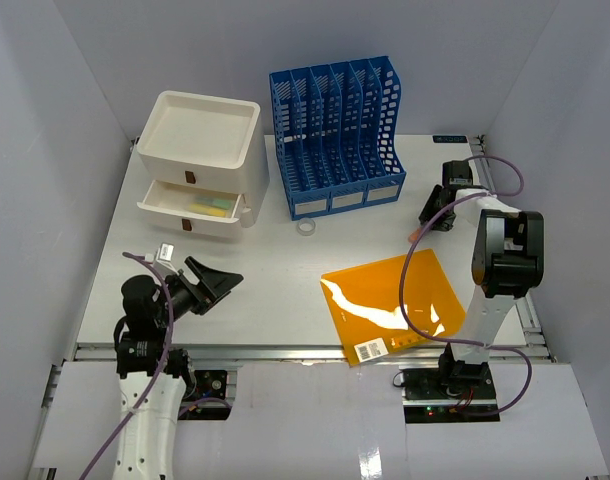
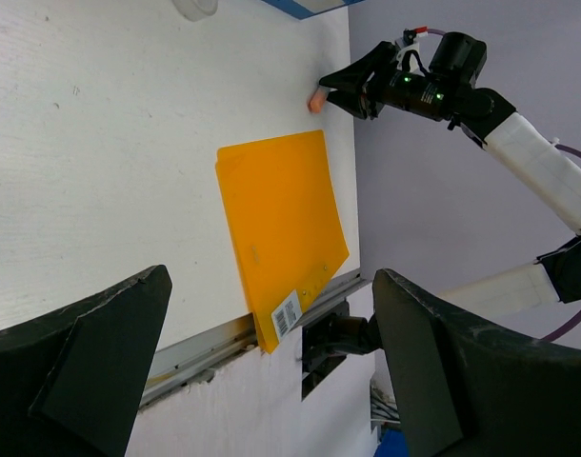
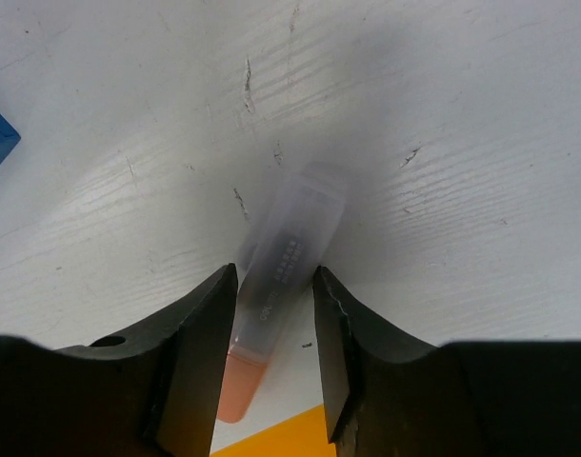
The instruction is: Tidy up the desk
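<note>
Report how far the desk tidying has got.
Done: little shows; the lower drawer stands open with items inside. In hand: the right gripper straddles a pink-tipped pen on the desk. Left: the orange folder and tape roll lie loose; the left gripper hangs open, empty.

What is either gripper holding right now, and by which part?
Left gripper open, empty. Right gripper flanks the pale marker above its orange end, on the desk; a firm grip cannot be told.

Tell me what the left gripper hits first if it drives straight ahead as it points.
Probably the orange folder, though bare desk short of it may come first; depth is unclear.
</note>
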{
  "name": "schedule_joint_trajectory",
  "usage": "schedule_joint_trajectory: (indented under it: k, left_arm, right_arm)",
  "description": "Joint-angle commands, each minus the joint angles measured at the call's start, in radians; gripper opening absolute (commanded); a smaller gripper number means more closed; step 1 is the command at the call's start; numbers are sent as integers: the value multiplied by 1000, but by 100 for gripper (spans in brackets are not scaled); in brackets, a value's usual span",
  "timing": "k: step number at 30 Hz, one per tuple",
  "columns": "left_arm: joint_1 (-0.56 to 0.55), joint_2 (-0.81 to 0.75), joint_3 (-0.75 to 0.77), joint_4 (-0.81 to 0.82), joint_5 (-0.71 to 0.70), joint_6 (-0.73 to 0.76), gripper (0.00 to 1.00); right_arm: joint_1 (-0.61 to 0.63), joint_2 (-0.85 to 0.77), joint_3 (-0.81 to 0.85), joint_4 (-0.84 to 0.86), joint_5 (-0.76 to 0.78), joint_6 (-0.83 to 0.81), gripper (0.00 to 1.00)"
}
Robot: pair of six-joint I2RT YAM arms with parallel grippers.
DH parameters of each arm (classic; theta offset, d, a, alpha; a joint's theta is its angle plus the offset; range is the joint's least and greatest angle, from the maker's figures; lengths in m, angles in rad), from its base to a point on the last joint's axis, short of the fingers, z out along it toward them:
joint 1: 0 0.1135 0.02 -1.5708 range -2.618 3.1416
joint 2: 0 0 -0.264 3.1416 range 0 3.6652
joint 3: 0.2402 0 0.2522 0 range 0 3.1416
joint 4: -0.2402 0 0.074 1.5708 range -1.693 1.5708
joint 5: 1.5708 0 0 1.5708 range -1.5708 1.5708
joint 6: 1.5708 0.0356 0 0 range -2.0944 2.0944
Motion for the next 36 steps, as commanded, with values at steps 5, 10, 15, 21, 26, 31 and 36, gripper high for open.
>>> schedule_joint_trajectory:
  k: [5,10,15,21,26,31,36]
  left_arm:
    - [-3,38,-2,32,54,-14,98]
    - [-31,92,5,66,65,-4,98]
    - [-121,133,-1,155,58,-47,98]
    - [-433,301,31,362,-131,-101,98]
    - [-915,653,191,587,-474,-27,98]
    - [-1067,942,350,738,-586,70,96]
    - [-1077,1181,453,940,-686,62,92]
  right_arm:
    - [-1,26,-55,55,-33,-28,23]
    - [-1,-66,-121,122,-125,-62,13]
    - [0,-265,-253,232,-208,-134,8]
    - [13,-572,-410,319,-405,-241,8]
    - [104,-739,-486,377,-510,-253,8]
    - [120,-821,-506,386,-633,-203,8]
    - [123,-910,-539,398,-740,-158,8]
